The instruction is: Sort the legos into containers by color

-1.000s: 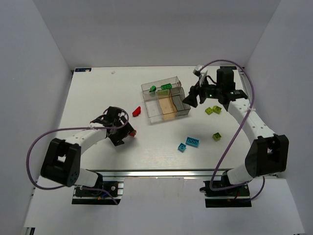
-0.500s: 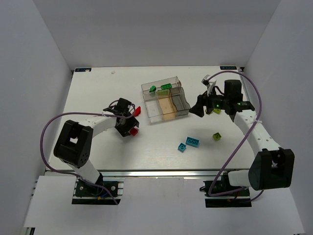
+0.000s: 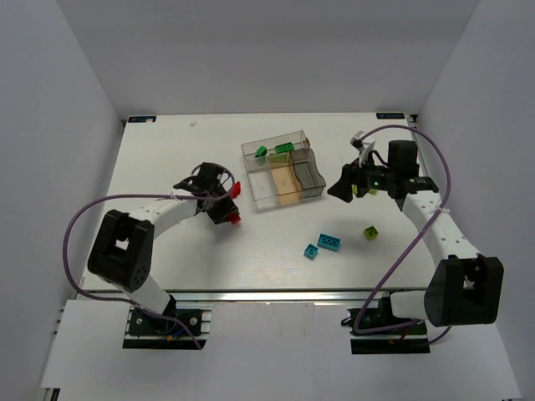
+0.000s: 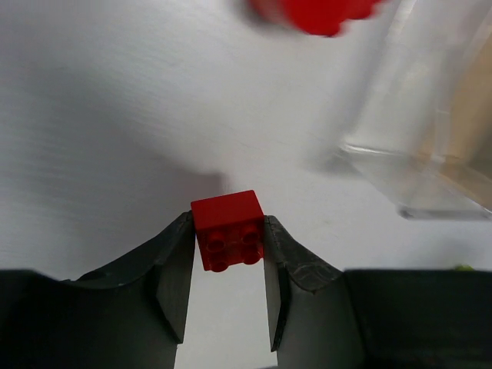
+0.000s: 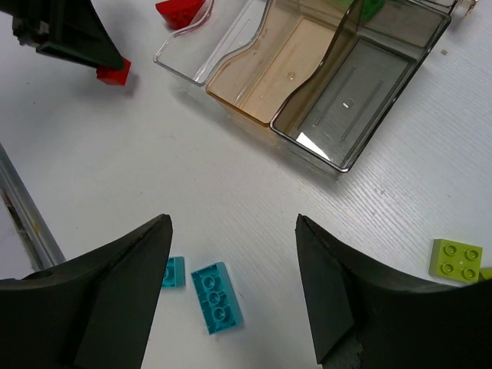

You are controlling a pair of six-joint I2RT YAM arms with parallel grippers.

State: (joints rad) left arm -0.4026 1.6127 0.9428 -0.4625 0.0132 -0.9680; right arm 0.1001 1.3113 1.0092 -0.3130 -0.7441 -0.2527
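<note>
My left gripper point(image 4: 227, 224) is shut on a small red lego point(image 4: 227, 229), which sits stud-side toward the camera between both fingers; in the top view this red lego point(image 3: 235, 219) is just left of the containers point(image 3: 284, 171). I cannot tell whether it is off the table. A second red lego point(image 3: 235, 189) lies by the containers' left wall. Two green legos point(image 3: 285, 148) rest in the back bin. My right gripper point(image 3: 343, 185) hangs open and empty to the right of the containers, above two cyan legos point(image 5: 217, 297) and near a lime lego point(image 5: 457, 259).
In the right wrist view the tan bin point(image 5: 269, 65) and the smoky bin point(image 5: 354, 100) hold nothing. Another lime lego point(image 3: 370, 232) lies right of the cyan pair point(image 3: 329, 242). Purple cables loop off both arms. White walls close in three sides of the table.
The left gripper has closed on the red lego and swung right, toward the containers. The right gripper has drifted right and slightly nearer, staying open.
</note>
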